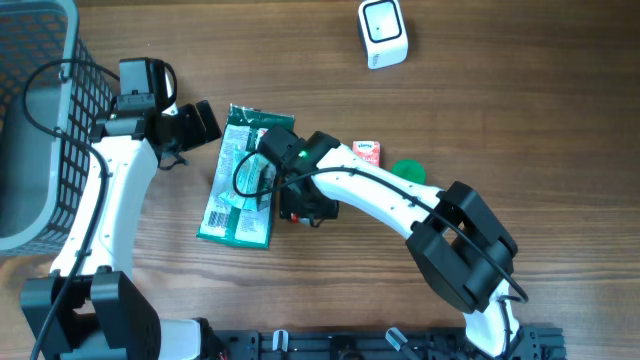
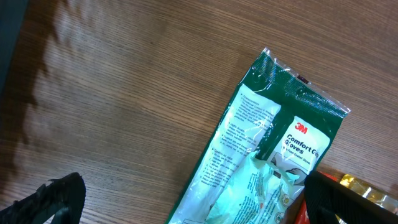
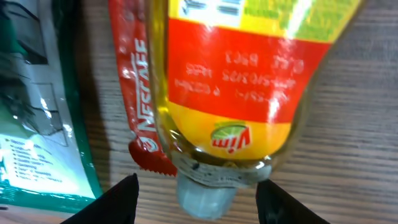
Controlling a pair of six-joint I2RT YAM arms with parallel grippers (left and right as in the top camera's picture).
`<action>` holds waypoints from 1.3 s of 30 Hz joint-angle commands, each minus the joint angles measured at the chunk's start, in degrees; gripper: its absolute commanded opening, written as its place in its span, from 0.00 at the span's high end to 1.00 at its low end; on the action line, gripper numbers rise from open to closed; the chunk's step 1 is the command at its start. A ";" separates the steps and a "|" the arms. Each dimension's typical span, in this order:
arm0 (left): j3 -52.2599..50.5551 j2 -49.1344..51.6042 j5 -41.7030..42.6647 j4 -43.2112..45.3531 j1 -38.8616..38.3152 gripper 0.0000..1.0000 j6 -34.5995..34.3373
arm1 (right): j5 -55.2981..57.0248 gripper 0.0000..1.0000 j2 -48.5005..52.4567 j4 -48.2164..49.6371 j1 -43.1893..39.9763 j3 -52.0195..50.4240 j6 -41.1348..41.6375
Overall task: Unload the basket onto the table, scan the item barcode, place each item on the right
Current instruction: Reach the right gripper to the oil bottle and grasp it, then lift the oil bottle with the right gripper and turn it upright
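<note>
A clear bottle (image 3: 230,93) of yellow liquid with a red and yellow Vim label lies on the wood, its pale cap (image 3: 202,190) pointing at the right wrist camera. Black barcode bars (image 3: 211,7) show on the label at the top edge. My right gripper (image 3: 198,202) is open, with one finger on each side of the cap end and a gap on the left side. In the overhead view the right gripper (image 1: 300,205) hides the bottle. My left gripper (image 2: 193,208) is open above a green 3M gloves packet (image 2: 273,155), holding nothing. The white scanner (image 1: 382,33) stands at the far edge.
A red Nescafe sachet (image 3: 140,106) lies against the bottle's left side, beside the gloves packet (image 1: 240,180). A grey wire basket (image 1: 40,120) fills the left edge. A small orange box (image 1: 367,152) and a green object (image 1: 408,171) sit behind the right arm.
</note>
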 commanded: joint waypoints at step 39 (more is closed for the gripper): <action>0.42 -0.22 0.46 0.00 0.15 0.00 -0.31 | 1.97 0.75 -32.65 -10.45 -10.43 -2.54 -23.39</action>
